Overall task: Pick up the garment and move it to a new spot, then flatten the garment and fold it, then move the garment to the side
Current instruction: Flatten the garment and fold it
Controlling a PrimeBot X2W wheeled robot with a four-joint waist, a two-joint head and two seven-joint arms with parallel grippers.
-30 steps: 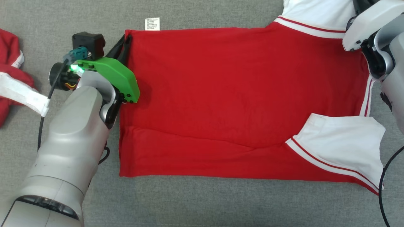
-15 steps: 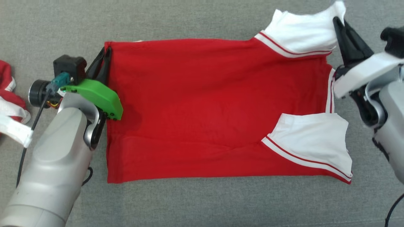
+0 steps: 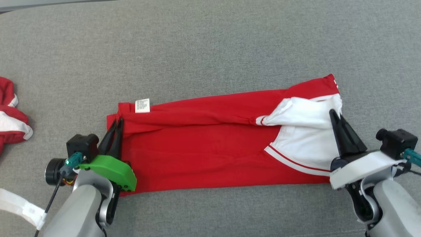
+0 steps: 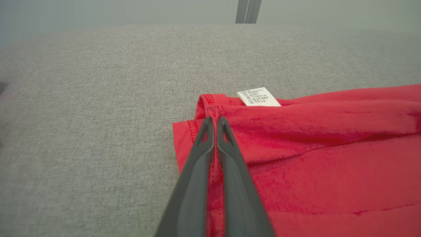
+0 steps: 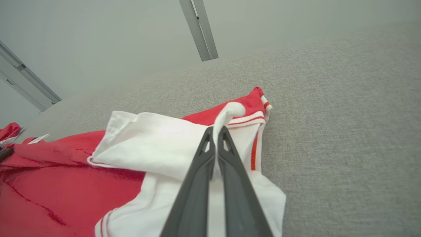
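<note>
The garment [image 3: 210, 154] is a red shirt with white sleeves, lying across the grey cushion with its far long edge doubled over toward me. My left gripper [image 3: 117, 122] is shut on the garment's left hem corner [image 4: 210, 113], just below a white care label [image 3: 142, 105]. My right gripper [image 3: 334, 115] is shut on the white sleeve cloth [image 5: 227, 113] at the garment's right end, which stands up in a fold between the fingers.
A second red and white garment [image 3: 11, 118] lies bunched at the left edge. A white strap [image 3: 19, 204] hangs by my left arm. Bare grey cushion [image 3: 210, 49] stretches beyond the garment and along the near edge.
Both grippers have drawn the garment's far edge toward me, folding the top over the lower half. The head view has shifted too, and the garment now sits lower in it.
</note>
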